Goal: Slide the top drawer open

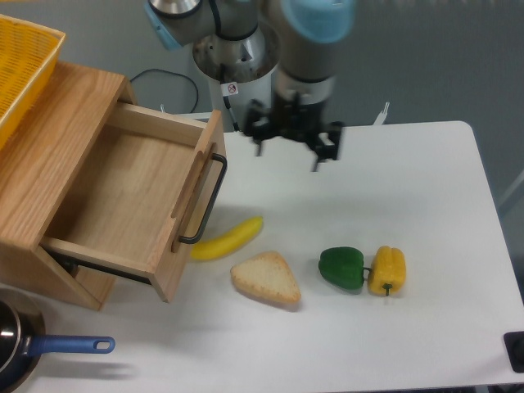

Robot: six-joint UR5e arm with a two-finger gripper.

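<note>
Surface: white desk [409, 344] is carrying a wooden cabinet [57, 176] at its left edge, in front of a grey wall.
Task thing: top drawer [123, 196] is sitting pulled well out of the cabinet toward the middle of the desk, its bare wooden floor showing; its black bar handle [206, 201] is facing the desk's right side.
Progress: the drawer is judged to be open already; no pulling appears to be left, only clearing the arm away.
Gripper: gripper [286, 151] is hanging above the far edge of the desk, to the right of the handle and apart from it, touching nothing.
Fingers: two dark fingers are pointing downward with a wide gap between them, spread and holding nothing.
Arm pose: the wrist is standing roughly upright over the gripper, with the blue-capped joint at the top edge of the view; motion blur is softening the fingertips.
Other items: a banana [229, 238] is lying just beside the handle's near end; bread [266, 280], a green pepper [341, 268] and a yellow pepper [387, 270] are lying toward the desk's near edge.
</note>
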